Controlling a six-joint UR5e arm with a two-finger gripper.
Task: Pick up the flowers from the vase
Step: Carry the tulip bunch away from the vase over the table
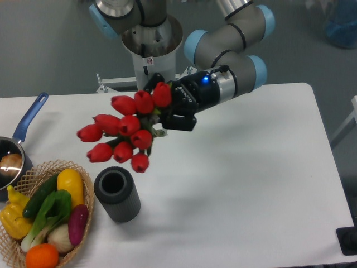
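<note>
Nearest the camera, one wicker basket (pixel 83 184) sits at the table's front left corner and holds the mixed vegetables (pixel 47 215): roughly seven pieces can be counted, though some overlap.

Just beside the basket stands one vase (pixel 116 195), upright, its round mouth open and empty. No stem remains inside, so the extraction step appears complete.

Above and behind the vase, the flowers (pixel 125 134) hang in the air, clear of the vase rim. About ten red buds are visible. The bunch lies nearly horizontal, buds pointing left and downward, because it is held at the stem end from the right.

The gripper (pixel 167 118) is clamped on the flowers at the stems; only the fingertips are partly hidden by leaves and buds.

At the left table edge, one steel pot (pixel 10 159) with a blue handle stands partly out of view.

One white table (pixel 251 184) carries all items.
</note>
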